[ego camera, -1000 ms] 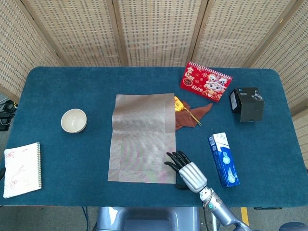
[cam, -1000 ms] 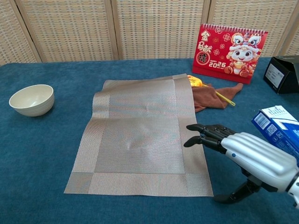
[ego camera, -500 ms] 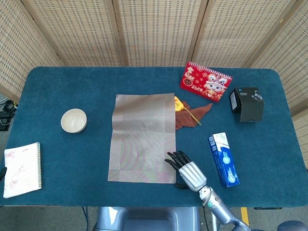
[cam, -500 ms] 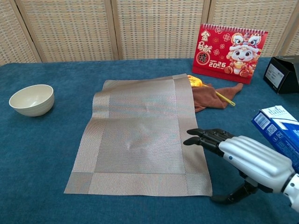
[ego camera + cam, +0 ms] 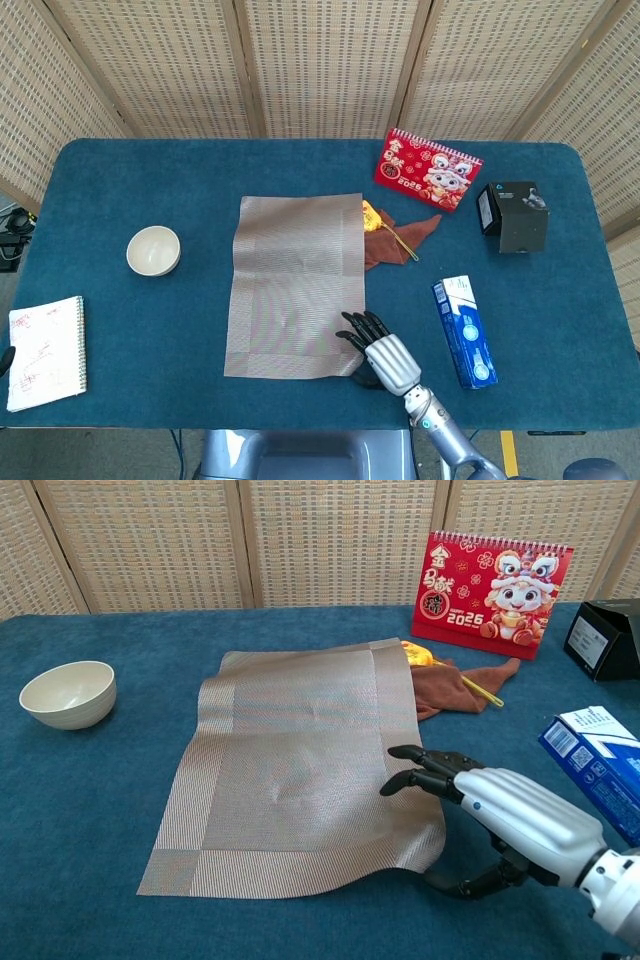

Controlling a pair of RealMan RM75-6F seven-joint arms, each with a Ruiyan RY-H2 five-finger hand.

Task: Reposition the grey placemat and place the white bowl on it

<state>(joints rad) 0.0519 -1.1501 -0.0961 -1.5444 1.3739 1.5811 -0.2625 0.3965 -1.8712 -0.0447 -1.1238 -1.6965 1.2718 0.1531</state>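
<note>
Placemat (image 5: 295, 285) first: the grey woven sheet lies near the middle of the blue bench (image 5: 120, 180), its long side running near to far. Its near right corner is lifted off the cloth and curls up slightly. The right hand (image 5: 380, 352) is at that corner, with dark fingers (image 5: 425, 776) held above the mat's right edge and the thumb tucked below, so the corner is lifted by the thumb, not yet pinched. The other fingers are only slightly apart, pointing left and away.

The white bowl (image 5: 153, 250) sits upright well to the left of the mat, apart from it. Nearer and further left lies a spiral notebook (image 5: 46, 352) by the bench's near left edge.

At the mat's far right corner a brown cloth (image 5: 395, 240) with a yellow object (image 5: 372, 216) on it touches or slips under the mat's edge. Beyond that stands a red desk calendar (image 5: 427, 169). A black box (image 5: 513, 215) sits far right, and a blue and white carton (image 5: 464, 331) lies just right of the hand.

Only a dark tip of the left hand shows, at the head view's left edge.
</note>
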